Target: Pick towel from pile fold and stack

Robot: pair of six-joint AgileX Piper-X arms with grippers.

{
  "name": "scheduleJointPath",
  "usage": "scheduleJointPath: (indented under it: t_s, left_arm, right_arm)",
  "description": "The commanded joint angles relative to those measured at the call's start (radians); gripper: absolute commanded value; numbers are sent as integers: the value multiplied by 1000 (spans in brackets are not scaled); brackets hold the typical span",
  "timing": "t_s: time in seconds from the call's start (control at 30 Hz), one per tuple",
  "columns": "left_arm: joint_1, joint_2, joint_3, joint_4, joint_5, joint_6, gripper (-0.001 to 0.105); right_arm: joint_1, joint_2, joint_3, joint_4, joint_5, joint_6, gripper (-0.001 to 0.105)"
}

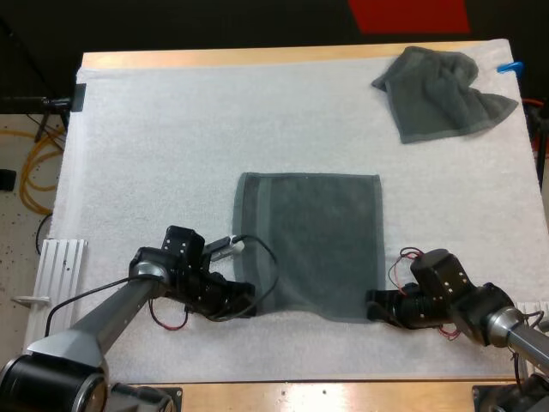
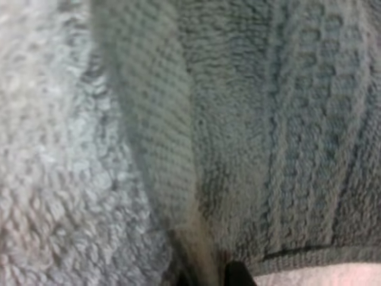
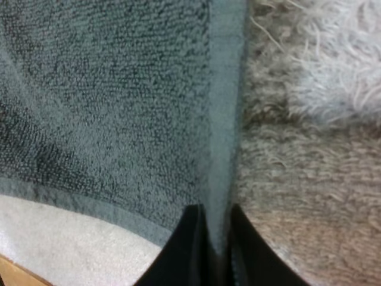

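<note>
A dark grey-green flat towel [image 1: 313,245] lay spread as a rectangle, banded hems along its sides. Its two near corners were pinched, one between the left jaws, one between the right jaws, its body stretching away from both. A crumpled towel [image 1: 442,94] sat bunched well beyond the right jaws.

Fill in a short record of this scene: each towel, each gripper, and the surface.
surface: white mat on wooden table
flat towel: dark grey-green, spread at the mat's middle
crumpled towel: far right corner of the mat, apart from the flat towel
left gripper: shut on the flat towel's near left corner
right gripper: shut on its near right corner
</note>
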Motion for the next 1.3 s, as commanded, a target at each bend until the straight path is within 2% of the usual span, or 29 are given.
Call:
scheduleJointPath:
  t_s: [0.0, 0.07, 0.2, 0.43, 0.57, 0.67, 0.77, 0.9, 1.13, 1.27]
  left_arm:
    - [-6, -19, 4, 41, -28, 25, 0]
    - [-6, -66, -1, 91, -30, 62, 0]
    - [-6, -198, -10, 227, -82, 106, 0]
    - [-6, -400, -10, 432, -87, 136, 0]
    - [-6, -439, -10, 439, -84, 136, 0]
    - [-6, -431, -10, 366, -44, 102, 0]
    - [-6, -410, -10, 224, 2, -9, 0]
    - [-6, -333, -10, 33, 32, -137, 0]
    - [-6, -149, -10, -302, 49, -305, 0]
    - [-6, -76, -10, -443, 49, -359, 0]
  right_arm:
    - [-1, -11, -5, 10, -8, -12, 1]
    - [-1, -30, -11, 28, -8, -16, 1]
    - [-1, -111, -34, 88, -8, -16, 1]
    - [14, -254, -108, 316, -3, -29, 1]
    - [68, -297, -133, 401, 51, -39, 1]
    - [93, -297, -134, 379, 94, -11, 1]
    - [83, -271, -134, 302, 121, 43, 1]
    - [26, -191, -134, 127, 134, 111, 1]
    - [-153, 17, -191, -54, 51, 136, 1]
    - [-204, 129, -241, -119, -3, 136, 1]
